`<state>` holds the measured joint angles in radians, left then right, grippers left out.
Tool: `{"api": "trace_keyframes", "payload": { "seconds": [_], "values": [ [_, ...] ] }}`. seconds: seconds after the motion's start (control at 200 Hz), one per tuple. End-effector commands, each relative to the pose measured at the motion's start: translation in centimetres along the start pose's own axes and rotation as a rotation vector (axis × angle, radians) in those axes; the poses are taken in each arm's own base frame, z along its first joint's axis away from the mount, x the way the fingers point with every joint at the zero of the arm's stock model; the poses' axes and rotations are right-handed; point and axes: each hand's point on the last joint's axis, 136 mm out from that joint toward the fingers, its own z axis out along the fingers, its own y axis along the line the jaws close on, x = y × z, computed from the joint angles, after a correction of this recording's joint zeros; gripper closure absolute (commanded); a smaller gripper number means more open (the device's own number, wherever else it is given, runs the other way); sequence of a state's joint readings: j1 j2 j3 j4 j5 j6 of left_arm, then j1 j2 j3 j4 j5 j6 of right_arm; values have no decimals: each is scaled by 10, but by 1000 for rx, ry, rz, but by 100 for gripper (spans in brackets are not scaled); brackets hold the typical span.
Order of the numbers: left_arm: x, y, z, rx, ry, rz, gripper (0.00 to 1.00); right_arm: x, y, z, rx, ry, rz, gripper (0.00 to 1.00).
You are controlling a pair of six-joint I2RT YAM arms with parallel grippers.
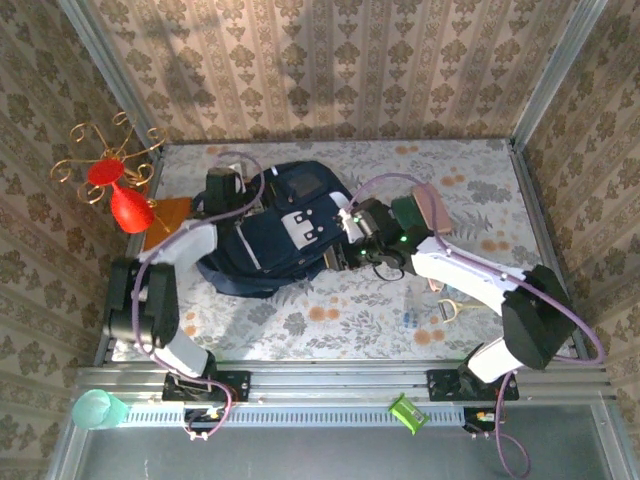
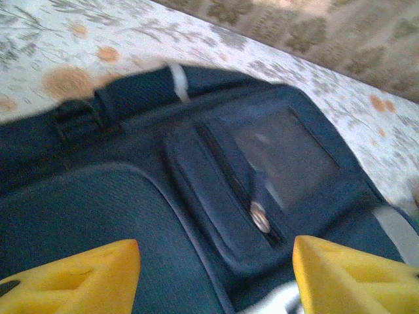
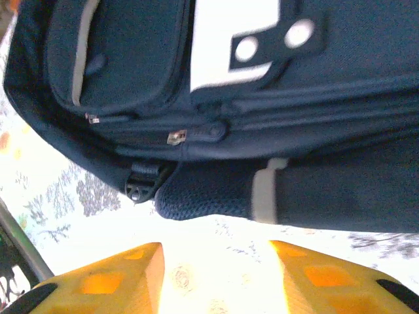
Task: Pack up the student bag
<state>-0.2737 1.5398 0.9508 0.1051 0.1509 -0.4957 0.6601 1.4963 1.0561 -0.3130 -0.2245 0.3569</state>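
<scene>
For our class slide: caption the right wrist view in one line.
Open yellow fingers face the zippered side of the student bag.

student bag [image 1: 262, 255] blocks centre; table [image 1: 470, 190] far-right open

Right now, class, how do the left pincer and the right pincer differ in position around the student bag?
The left pincer hangs over the student bag, by its zip pocket; the right pincer is over the table, just off the bag's edge. The left pincer is at the bag's left side, the right pincer at its right. Both are open and empty.
</scene>
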Motion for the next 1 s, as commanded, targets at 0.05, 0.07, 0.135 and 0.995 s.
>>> {"api": "trace_keyframes", "payload": {
  "seconds": [0.05,0.07,0.135,0.995],
  "values": [
    [42,6,-32,-87,12,14,37,-22,-25,8,56,-55,14,52],
    [48,8,-36,-96,20,7,37,-26,-22,12,42,-59,15,52],
    [67,12,-49,-106,53,2,38,-32,-16,26,3,-55,27,52],
    [78,16,13,-94,153,35,37,48,10,81,-76,3,195,70]
  ]
}}
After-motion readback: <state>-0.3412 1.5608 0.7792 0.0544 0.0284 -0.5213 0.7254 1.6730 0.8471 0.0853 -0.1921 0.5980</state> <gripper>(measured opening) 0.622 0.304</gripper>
